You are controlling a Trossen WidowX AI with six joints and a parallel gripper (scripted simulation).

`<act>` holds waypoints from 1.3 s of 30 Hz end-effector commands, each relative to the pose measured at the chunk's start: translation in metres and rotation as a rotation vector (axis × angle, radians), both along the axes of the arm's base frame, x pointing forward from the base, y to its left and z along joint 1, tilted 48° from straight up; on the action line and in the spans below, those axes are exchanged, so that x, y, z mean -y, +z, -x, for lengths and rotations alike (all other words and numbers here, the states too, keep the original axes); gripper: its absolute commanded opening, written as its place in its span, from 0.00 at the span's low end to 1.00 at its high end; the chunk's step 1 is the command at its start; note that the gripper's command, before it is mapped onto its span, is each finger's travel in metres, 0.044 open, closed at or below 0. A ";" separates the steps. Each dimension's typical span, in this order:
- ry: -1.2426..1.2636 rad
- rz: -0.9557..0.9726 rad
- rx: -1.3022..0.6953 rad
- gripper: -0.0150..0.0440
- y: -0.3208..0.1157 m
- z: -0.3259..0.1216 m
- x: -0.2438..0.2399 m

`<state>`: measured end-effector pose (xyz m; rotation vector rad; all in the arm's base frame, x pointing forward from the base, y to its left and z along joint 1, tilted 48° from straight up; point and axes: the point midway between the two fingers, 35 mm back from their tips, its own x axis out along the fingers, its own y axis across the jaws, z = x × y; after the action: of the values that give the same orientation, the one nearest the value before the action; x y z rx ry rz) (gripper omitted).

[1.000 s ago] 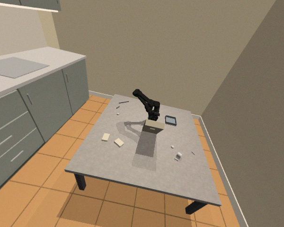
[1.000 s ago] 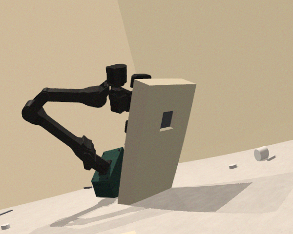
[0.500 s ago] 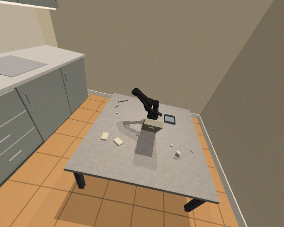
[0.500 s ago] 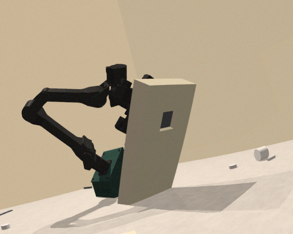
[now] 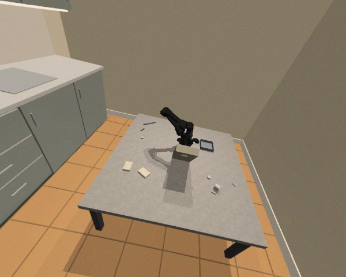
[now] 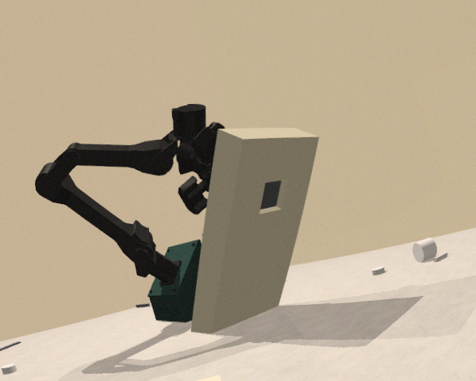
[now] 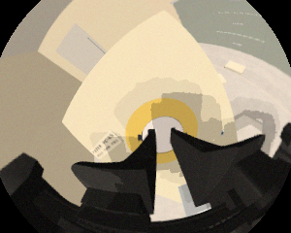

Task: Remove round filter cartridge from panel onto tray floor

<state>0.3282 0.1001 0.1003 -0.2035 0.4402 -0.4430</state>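
Note:
The pale service panel stands upright on the table. In the wrist view, the round white filter cartridge sits inside a yellow ring on the panel face. A small dark mark is at the left of the ring. My gripper is shut on the cartridge, with its narrow fingertips at the cartridge's face. The fingers cover its slots, and I cannot tell how deep it sits. The tray lies on the table beside the panel, dark-rimmed with a blue-grey floor. The panel hides my fingertips in the exterior view.
The green arm base stands close behind the panel. Two cream blocks lie on the table. A white cylinder lies with small pieces away from the tray. A dark rod lies near the far edge.

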 end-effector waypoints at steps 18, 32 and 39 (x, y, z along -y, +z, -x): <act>-0.016 -0.034 -0.012 0.25 0.019 0.047 -0.029; -0.014 -0.034 0.001 0.25 0.022 0.062 -0.028; -0.014 -0.034 0.000 0.25 0.008 0.073 -0.013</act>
<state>0.2586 0.1169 0.1098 -0.1796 0.4602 -0.4517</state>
